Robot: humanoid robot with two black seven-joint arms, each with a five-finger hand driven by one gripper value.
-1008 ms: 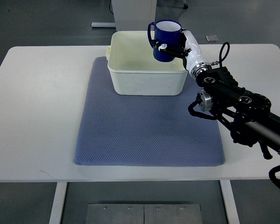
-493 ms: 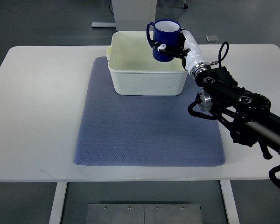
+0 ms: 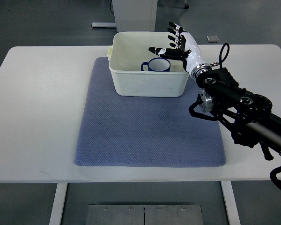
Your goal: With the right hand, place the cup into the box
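A dark blue cup (image 3: pixel 156 65) with a white inside stands upright inside the cream box (image 3: pixel 131 79), near its front wall, handle to the left. My right hand (image 3: pixel 171 43) hovers above the box's right rim, just over the cup, fingers spread and holding nothing. Its black arm (image 3: pixel 239 105) comes in from the right edge. The left arm is out of view.
The box sits at the far end of a blue-grey mat (image 3: pixel 147 126) on a white table (image 3: pixel 37 103). A small grey square object (image 3: pixel 212 38) lies beyond the table's far edge. A white cabinet base (image 3: pixel 133 11) stands behind the table.
The right hand let go of the cup; the cup dropped from above the rim down into the box, and the fingers spread apart.
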